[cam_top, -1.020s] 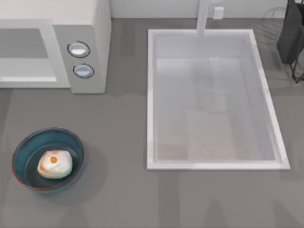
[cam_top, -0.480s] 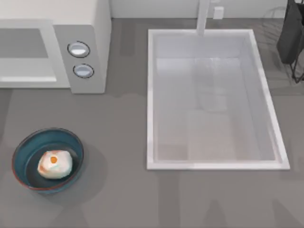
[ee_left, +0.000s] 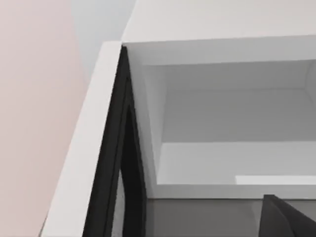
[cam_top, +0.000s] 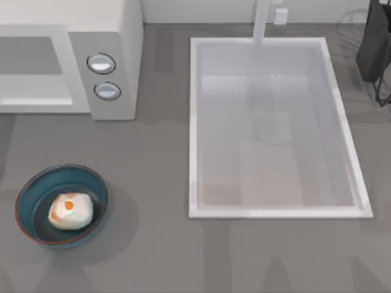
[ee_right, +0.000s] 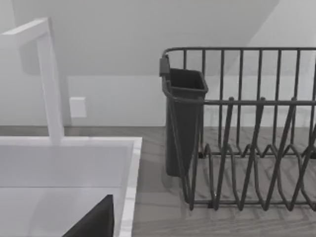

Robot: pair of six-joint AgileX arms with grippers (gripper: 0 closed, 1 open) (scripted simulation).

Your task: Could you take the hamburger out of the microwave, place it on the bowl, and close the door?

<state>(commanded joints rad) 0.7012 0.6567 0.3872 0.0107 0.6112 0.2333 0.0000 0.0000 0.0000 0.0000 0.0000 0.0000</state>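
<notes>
Resting hamburger (cam_top: 70,211) in bowl (cam_top: 36,190), microwave (cam_top: 110,36) unlabelled

Dark-blue bowl (cam_top: 61,204), thin reddish-orange line round its rim. In it, a whitish-cream hamburger (cam_top: 71,211) with orange-brown patches and one orange spot on top. White microwave (cam_top: 131,36), grey panel, two silver-rimmed knobs (cam_top: 101,63). Its door (ee_left: 106,163): white frame, black inner edge. Cavity inside plain white. White sink (cam_top: 272,210) with a pale grey basin, white tap (ee_right: 49,81). Dark grey wire rack (ee_right: 256,128), dark grey cup holder. Mid-grey surface (cam_top: 159,244) throughout.
</notes>
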